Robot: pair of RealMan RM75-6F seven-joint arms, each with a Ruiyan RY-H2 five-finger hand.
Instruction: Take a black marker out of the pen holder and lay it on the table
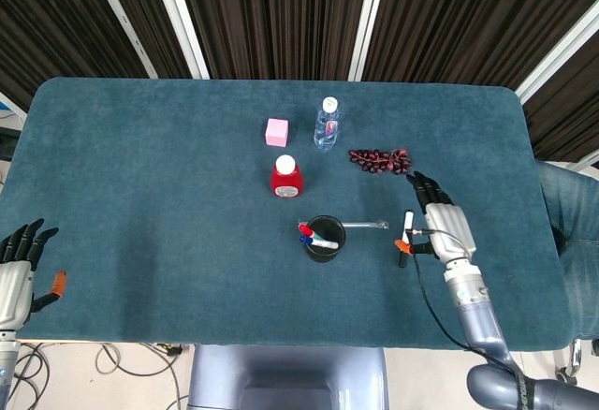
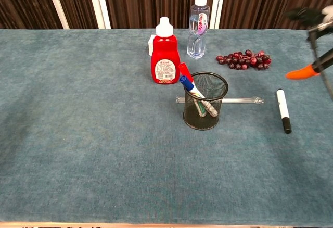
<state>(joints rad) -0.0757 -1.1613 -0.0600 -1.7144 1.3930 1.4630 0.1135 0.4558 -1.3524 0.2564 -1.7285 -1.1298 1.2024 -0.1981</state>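
A white marker with a black cap (image 2: 283, 111) lies flat on the teal table to the right of the black mesh pen holder (image 2: 205, 107), cap end nearest me. In the head view the marker (image 1: 407, 227) lies just left of my right hand (image 1: 445, 228). That hand (image 2: 314, 40) hovers above and right of the marker, fingers apart and holding nothing, its orange thumb tip clear of the marker. The pen holder (image 1: 325, 238) still contains a blue-capped and a red-capped marker. My left hand (image 1: 15, 274) hovers open at the near left table edge.
A red bottle (image 2: 165, 59) and a water bottle (image 2: 199, 27) stand behind the holder, beside a pink block (image 1: 276, 131). A bunch of dark grapes (image 2: 243, 60) lies at the back right. A clear rod (image 2: 239, 101) lies on the table behind the holder.
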